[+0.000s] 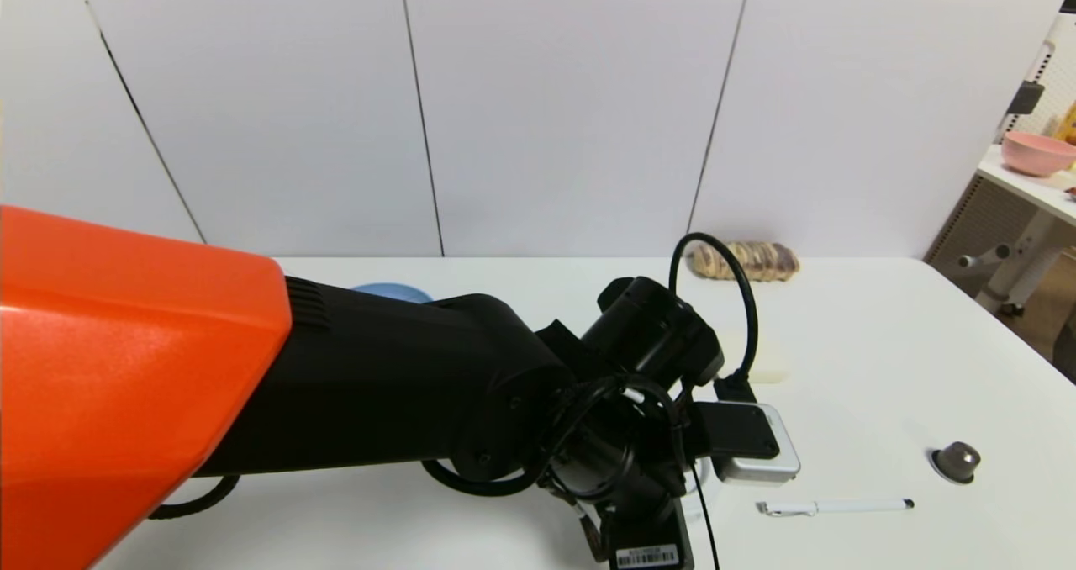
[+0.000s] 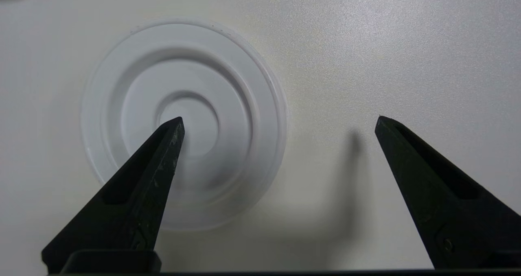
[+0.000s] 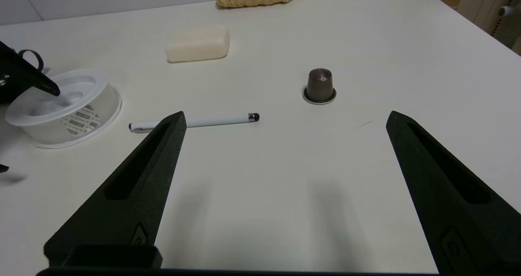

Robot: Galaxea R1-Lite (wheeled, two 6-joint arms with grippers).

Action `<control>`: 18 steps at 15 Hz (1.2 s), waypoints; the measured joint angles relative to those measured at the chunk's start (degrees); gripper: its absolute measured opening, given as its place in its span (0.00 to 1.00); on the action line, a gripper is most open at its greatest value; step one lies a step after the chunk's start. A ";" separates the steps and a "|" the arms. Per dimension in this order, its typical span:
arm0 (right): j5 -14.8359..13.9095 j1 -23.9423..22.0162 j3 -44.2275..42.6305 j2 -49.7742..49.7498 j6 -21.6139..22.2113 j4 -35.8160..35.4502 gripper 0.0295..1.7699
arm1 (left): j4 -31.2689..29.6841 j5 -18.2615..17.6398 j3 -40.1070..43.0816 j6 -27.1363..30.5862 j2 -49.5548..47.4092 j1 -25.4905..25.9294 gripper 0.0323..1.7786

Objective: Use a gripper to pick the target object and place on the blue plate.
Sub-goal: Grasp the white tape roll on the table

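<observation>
The blue plate (image 1: 391,291) lies at the back left of the table, mostly hidden behind my left arm (image 1: 403,385). That arm reaches across to the table's front middle. My left gripper (image 2: 280,120) hangs open, pointing down over a white round plastic container (image 2: 183,121). One fingertip is over the container's centre, the other over bare table beside it. The right wrist view shows the same container (image 3: 65,105) with a left finger (image 3: 38,80) above its top. My right gripper (image 3: 285,115) is open and empty, low over the front right of the table.
A white stylus pen (image 1: 832,506) lies right of the container, with a dark coffee capsule (image 1: 957,461) beyond it. A cream soap bar (image 3: 198,43) sits mid-table and a wrapped bread roll (image 1: 744,261) lies by the back wall. A side table with a pink bowl (image 1: 1036,152) stands far right.
</observation>
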 joint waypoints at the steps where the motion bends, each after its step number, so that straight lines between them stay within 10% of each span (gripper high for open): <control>1: -0.01 0.00 0.00 0.00 0.00 0.00 0.96 | -0.02 -0.01 -0.02 0.02 0.20 -0.02 0.95; 18: -0.04 0.00 0.00 0.00 0.00 0.00 0.96 | -0.04 -0.04 -0.82 -0.13 1.73 0.11 0.95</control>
